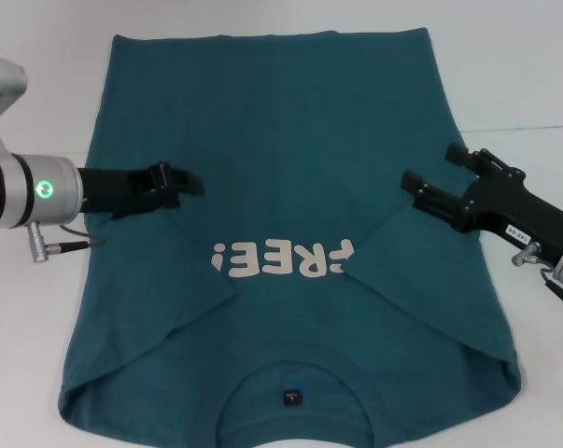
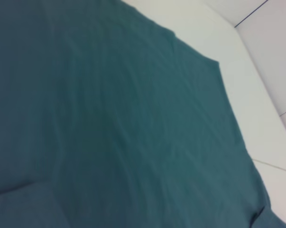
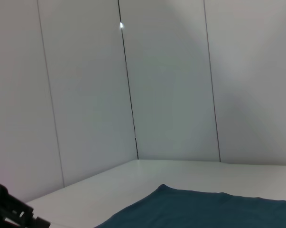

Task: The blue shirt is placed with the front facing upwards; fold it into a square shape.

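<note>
The blue shirt (image 1: 290,121) lies flat on the white table (image 1: 505,65), collar and dark neck label (image 1: 291,397) nearest me, hem at the far side. Both sleeves are folded inward over the chest. The right sleeve flap (image 1: 421,280) covers part of the "F" in the white "FREE!" lettering (image 1: 276,259). My left gripper (image 1: 183,182) hovers over the shirt's left half, holding nothing. Above the shirt's right edge, my right gripper (image 1: 433,166) stands open and empty. The left wrist view shows the teal cloth (image 2: 109,123) filling most of the picture. The right wrist view catches only the shirt's hem (image 3: 204,209).
Bare white table (image 2: 199,28) surrounds the shirt on the left, right and far sides. Pale wall panels (image 3: 171,85) rise behind the table's far edge. A grey cable (image 1: 71,245) hangs from my left arm over the table.
</note>
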Tool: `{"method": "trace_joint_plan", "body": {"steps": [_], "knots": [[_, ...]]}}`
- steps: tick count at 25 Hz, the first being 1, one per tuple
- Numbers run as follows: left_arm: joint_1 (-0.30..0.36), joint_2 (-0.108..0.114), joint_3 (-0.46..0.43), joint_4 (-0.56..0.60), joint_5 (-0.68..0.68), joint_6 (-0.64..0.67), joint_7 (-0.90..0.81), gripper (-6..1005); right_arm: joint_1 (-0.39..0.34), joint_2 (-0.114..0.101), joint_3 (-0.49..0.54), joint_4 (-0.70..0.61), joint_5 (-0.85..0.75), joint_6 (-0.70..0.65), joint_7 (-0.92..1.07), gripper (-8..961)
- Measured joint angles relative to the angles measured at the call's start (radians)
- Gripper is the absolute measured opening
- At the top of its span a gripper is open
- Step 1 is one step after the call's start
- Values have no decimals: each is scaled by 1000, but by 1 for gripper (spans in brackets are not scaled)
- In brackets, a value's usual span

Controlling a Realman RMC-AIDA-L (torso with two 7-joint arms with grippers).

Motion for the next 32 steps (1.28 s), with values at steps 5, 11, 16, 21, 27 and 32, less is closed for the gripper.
{"method": "trace_joint_plan", "body": {"steps": [5, 11, 16, 21, 27, 32], "knots": [[6, 8, -8, 2, -51, -10, 44, 438, 4, 0, -7, 0, -2, 6, 7, 918], [24, 22, -13, 2, -85, -18, 111, 594, 11, 0, -10, -4, -11, 30, 42, 919], [62, 33, -21, 5, -192, -15, 286, 776, 42, -11, -12, -38, -104, 89, 175, 923], [91, 70, -26, 51, -292, 23, 505, 869, 74, -7, -13, -149, -276, 146, 396, 927], [127, 94, -28, 76, -321, 71, 759, 877, 102, -17, -14, -317, -479, 120, 698, 925], [172, 90, -27, 68, -322, 79, 924, 875, 104, -35, -29, -489, -645, 6, 979, 923]]}}
